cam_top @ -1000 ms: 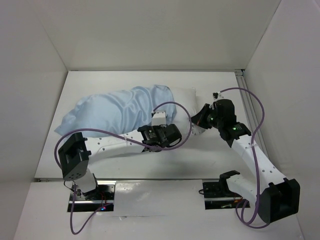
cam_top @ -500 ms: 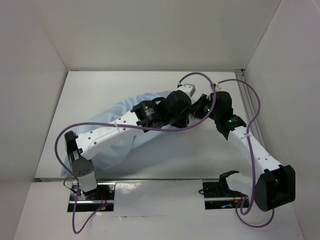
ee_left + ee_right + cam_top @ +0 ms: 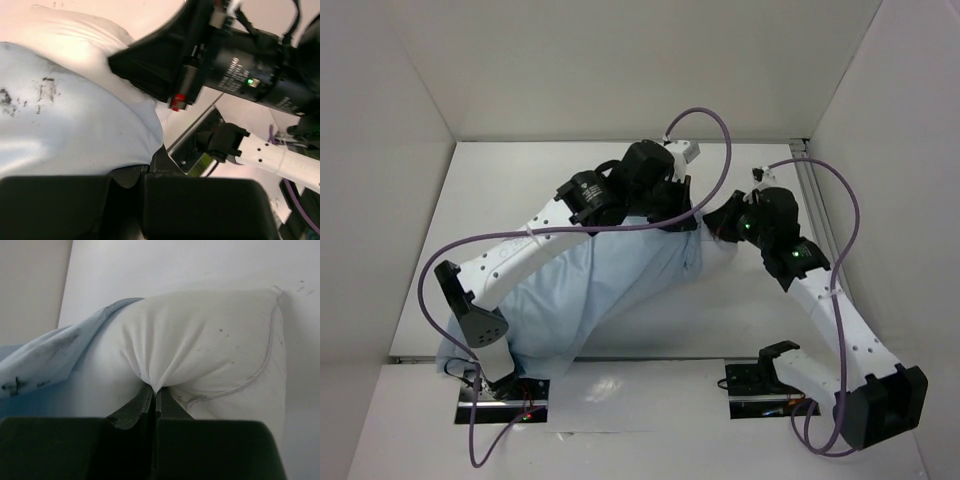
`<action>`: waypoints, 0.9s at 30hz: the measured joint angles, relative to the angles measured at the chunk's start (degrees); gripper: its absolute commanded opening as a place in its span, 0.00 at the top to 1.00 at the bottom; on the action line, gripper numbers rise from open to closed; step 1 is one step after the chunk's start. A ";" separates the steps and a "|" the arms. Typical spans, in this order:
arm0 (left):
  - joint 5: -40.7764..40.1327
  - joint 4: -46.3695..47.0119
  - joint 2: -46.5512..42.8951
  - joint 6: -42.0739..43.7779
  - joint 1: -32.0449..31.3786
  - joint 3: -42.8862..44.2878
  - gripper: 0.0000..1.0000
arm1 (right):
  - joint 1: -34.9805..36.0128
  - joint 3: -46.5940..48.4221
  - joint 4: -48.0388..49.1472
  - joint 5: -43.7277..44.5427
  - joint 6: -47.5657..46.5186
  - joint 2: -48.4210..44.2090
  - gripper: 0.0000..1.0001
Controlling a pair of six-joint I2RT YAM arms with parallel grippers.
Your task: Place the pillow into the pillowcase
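Observation:
The light blue pillowcase [image 3: 610, 275] lies stretched diagonally from the near left corner toward the far right. My left gripper [image 3: 684, 216] is shut on its hem, and in the left wrist view [image 3: 151, 159] the blue pillowcase [image 3: 75, 125] bulges right above the jaws. The white pillow [image 3: 210, 340] sticks out of the case's mouth, the pillowcase [image 3: 45, 360] covering its left part. My right gripper [image 3: 156, 390] is shut on a pinch of the pillow's fabric near a seamed corner. From above, the right gripper [image 3: 716, 224] sits right beside the left one.
White walls enclose the table on the left, back and right. A metal rail [image 3: 812, 190] runs along the right edge. Purple cables [image 3: 715, 130] loop above both arms. The left arm [image 3: 535, 240] spans over the pillowcase. The arm mounts [image 3: 760, 385] sit at the near edge.
The left arm rose and moved a little back and to the right, dragging the pillowcase's mouth with it. The cloth now trails toward the near left. The right gripper stayed holding the pillow.

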 measured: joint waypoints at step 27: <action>19.08 3.48 24.76 -0.55 22.88 17.05 0.35 | -0.17 12.59 -25.81 7.41 -3.23 9.22 0.25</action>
